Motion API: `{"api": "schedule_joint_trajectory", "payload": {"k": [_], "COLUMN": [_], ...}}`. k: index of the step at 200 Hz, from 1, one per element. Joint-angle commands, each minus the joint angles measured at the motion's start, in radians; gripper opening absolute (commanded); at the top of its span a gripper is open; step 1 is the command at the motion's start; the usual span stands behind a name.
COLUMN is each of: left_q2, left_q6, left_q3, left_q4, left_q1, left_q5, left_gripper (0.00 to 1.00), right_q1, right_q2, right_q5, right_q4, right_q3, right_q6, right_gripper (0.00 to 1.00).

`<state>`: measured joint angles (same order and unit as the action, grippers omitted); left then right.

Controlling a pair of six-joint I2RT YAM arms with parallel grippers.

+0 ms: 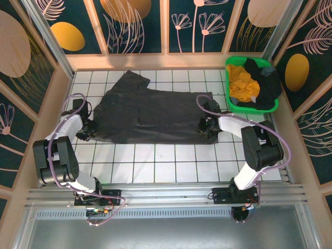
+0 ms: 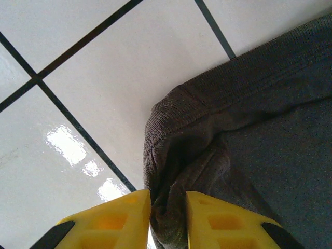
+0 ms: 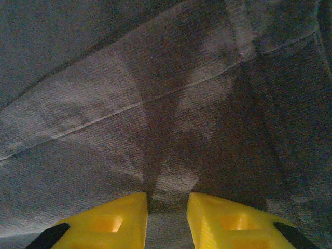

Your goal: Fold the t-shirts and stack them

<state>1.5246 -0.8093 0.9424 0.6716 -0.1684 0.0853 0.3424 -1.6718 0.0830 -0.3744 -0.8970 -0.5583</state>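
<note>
I find nothing to read: no print or label on the charcoal t-shirt (image 1: 150, 111), none on my yellow fingers (image 2: 109, 223), the green basket (image 1: 239, 108) or the tiled worktop (image 1: 171, 161).

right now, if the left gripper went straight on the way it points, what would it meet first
The charcoal t-shirt: its hemmed corner sits bunched between the fingers of the left gripper, so it meets cloth at once. The tiled table probably lies just beneath, though depth is unclear.
</note>
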Motion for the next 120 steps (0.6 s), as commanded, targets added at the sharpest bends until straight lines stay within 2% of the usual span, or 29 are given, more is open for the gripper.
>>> {"api": "schedule_joint_trajectory", "payload": {"k": [1, 62, 100, 120], "left_q2": [-0.028, -0.048, -0.043, -0.038], "left_q6": [0.0, -0.007, -0.006, -0.004], "left_q3": [0.024, 0.02, 0.007, 0.002], "left_q4": [0.034, 0.041, 0.031, 0.027], "left_q1": [-0.003, -0.003, -0.003, -0.003], "left_q5": [-0.009, -0.018, -0.016, -0.01], "left_gripper": [0.24, 0.21, 0.13, 0.04], "right_q1": [0.005, 0.005, 0.004, 0.005], "right_q2": [-0.06, -0.064, -0.069, -0.068], "right_q5": [-0.026, -0.026, -0.026, -0.027], "right_q4": [-0.06, -0.056, -0.058, -0.06], "right_q3": [0.018, 0.021, 0.017, 0.015], "right_q6": [-0.002, -0.006, -0.005, -0.005], "right_gripper": [0.3, 0.3, 0.3, 0.3]}}
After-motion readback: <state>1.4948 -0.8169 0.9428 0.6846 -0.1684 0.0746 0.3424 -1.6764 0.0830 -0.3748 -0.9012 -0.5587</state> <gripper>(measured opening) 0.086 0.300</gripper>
